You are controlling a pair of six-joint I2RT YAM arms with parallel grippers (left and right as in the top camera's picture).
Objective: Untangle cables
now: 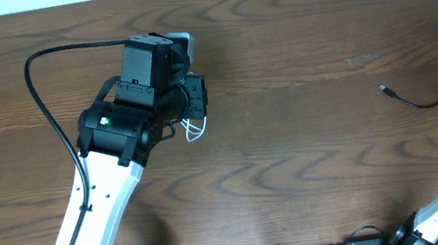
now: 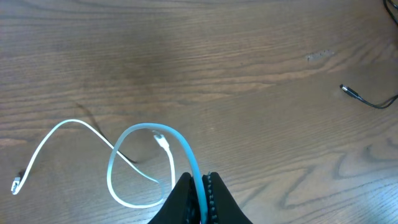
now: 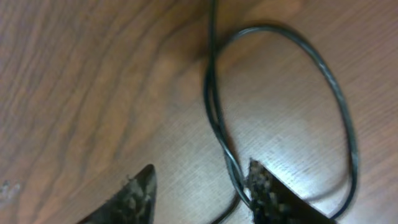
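Where the brown wood-grain table spreads beneath both arms, we see the two cables well apart: the white cable on the left half, the black cable by the right edge. The white one curls into a flat loop, crosses itself and trails away to a small plug. Its other plug end lies inside the loop. The left gripper is pinched closed on this cable, which runs up between its dark fingers. From overhead the left arm hides nearly all of it. The black one, thin and glossy, forms a ring. The right gripper hangs over it with jaws spread, holding nothing. That view is blurred, so we cannot tell whether a fingertip touches the cord.
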